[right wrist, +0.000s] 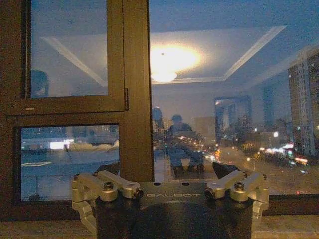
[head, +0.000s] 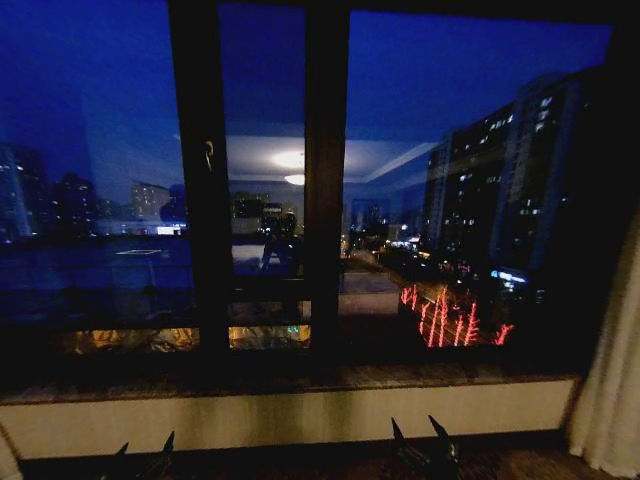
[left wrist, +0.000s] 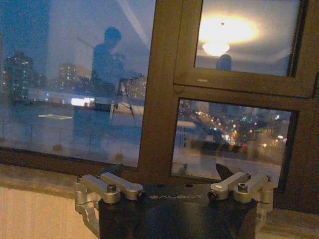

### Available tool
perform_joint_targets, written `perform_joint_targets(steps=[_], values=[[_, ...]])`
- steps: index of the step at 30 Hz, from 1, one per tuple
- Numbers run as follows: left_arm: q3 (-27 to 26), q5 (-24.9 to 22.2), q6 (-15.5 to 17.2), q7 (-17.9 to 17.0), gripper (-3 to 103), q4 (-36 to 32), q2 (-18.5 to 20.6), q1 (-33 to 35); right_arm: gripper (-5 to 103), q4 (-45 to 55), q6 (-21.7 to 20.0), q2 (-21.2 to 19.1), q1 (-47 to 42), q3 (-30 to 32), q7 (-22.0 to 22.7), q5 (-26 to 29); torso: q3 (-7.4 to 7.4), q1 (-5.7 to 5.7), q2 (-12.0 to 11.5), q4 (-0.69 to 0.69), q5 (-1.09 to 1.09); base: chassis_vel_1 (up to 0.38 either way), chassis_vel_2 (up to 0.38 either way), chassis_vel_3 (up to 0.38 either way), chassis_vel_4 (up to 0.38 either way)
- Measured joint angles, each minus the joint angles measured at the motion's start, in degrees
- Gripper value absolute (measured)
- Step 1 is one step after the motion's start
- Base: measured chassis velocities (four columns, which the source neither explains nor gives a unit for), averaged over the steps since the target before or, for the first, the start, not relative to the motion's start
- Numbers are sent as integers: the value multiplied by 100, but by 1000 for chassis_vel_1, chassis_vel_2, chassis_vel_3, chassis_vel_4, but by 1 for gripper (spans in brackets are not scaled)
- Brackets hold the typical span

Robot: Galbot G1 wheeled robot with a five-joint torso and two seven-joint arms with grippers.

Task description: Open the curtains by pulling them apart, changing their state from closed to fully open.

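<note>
- Head view: window (head: 260, 190) w/ dark frame takes up most of the frame, night city outside, red lights lower right of the glass.
- Curtains: one sheer cream panel (head: 612, 380) bunched at the far right edge, lower right of frame, hanging to the floor. A sliver of pale fabric (head: 6, 455) sits at the bottom left corner; can't tell for sure if it's the other panel.
- Glass betw. the two edges is uncovered across the whole width.
- Pale wall band (head: 280, 415) under the stone sill (head: 300, 380) runs left to right across the lower frame.
- Left gripper (head: 146, 452) pokes up at bottom edge, left of centre; right gripper (head: 423, 440) at bottom edge, right of centre. Both low, below the sill, well apart from the curtain at right.
- Left wrist view adds detail: left gripper (left wrist: 172, 175) w/ fingers spread apart, nothing betw. them; the dark frame upright (left wrist: 159, 89) is straight ahead, small upper pane w/ ceiling-lamp reflection (left wrist: 219, 35) upper right.
- Right wrist view: right gripper (right wrist: 167, 172) also spread apart, holding nothing; frame upright (right wrist: 137, 89) left of centre, big pane w/ lamp glare and towers at right.
- Neither wrist view has any fabric in it; open room in front of both grippers up to the sill.
</note>
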Motion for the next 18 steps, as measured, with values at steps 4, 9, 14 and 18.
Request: perform_joint_targets(steps=[4,9,14,18], values=[[3,1,-8,1,100,6,12,-3,100,22,-26,0,-31,20,-27,-1,-3,-6,3,1,-4,0,0,0,0],[12,1,-11,1,100,8,24,-8,100,23,-16,0,-55,23,-30,2,-2,-6,3,2,-4,0,0,0,0],[17,2,-19,1,100,24,28,-12,100,23,1,0,-51,25,-30,3,-1,-4,3,1,-3,-58,-82,63,53],[12,0,-27,1,100,46,48,-19,100,12,4,0,-8,18,-30,-70,-1,-4,3,2,-5,-153,-170,163,145]])
